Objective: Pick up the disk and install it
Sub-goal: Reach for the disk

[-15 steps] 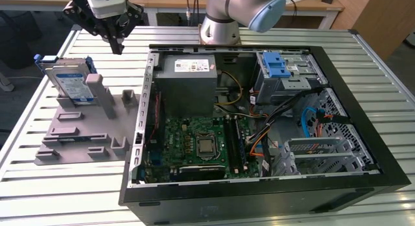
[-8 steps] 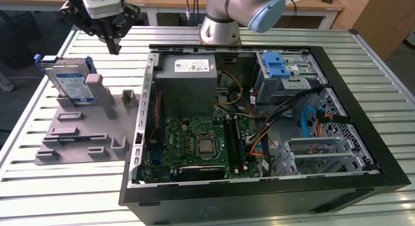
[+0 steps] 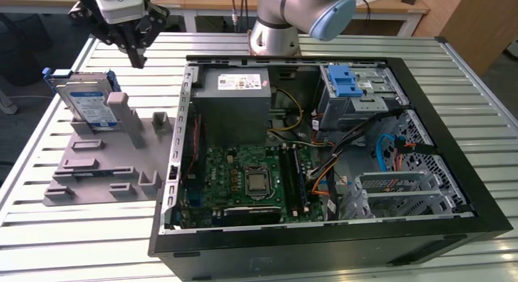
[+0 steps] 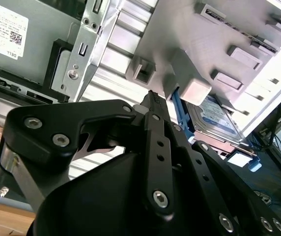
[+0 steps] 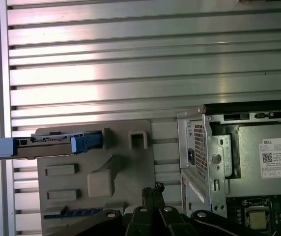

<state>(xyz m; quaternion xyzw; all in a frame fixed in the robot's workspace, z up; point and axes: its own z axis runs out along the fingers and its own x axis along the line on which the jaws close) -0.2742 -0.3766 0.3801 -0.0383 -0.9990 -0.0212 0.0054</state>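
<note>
The disk (image 3: 87, 106) stands on edge in a slot at the far end of a grey holder plate (image 3: 97, 173), on the exterior view's left; its blue-and-white label faces forward and a blue carrier frame edges it. My gripper (image 3: 137, 59) hangs high beside the disk, on the computer case's side, fingers pointing down and shut with nothing between them. In the second wrist view the black gripper (image 4: 152, 97) points toward the holder plate (image 4: 189, 29), with the disk (image 4: 214, 118) beyond it. The first wrist view shows the disk (image 5: 47, 145) edge-on and the gripper (image 5: 153, 189) over the plate (image 5: 81, 196).
An open computer case (image 3: 441, 82) lies on the slatted metal table (image 3: 97, 245), on the exterior view's right. Inside are a grey power supply box (image 3: 235, 106), a motherboard (image 3: 251, 179), cables and a drive bay with a blue latch (image 3: 346, 82). The arm's base (image 3: 275, 33) stands behind the case.
</note>
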